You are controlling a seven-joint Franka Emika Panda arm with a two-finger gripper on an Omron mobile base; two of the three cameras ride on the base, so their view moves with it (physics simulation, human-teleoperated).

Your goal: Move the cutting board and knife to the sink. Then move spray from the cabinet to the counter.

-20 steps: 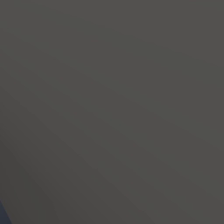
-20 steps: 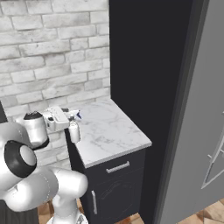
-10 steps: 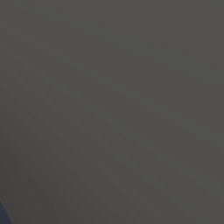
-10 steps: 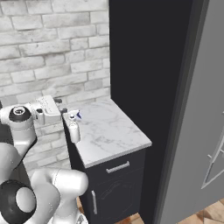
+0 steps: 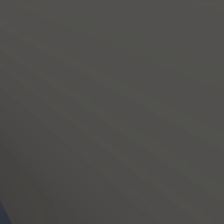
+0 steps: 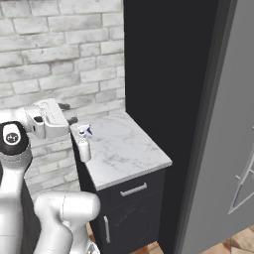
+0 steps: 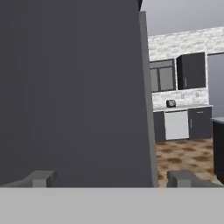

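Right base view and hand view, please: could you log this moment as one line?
spray: upright on counter, left edge | gripper: open, empty, clear of spray | hand view: faces tall grey panel

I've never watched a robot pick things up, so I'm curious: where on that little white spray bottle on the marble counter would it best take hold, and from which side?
Probably around the spray bottle's straight body, below the narrow neck, coming in level from the side. It stands upright near the counter's left edge, and the trigger head on top looks too uneven to pinch. The open gripper is already nearby on that side.
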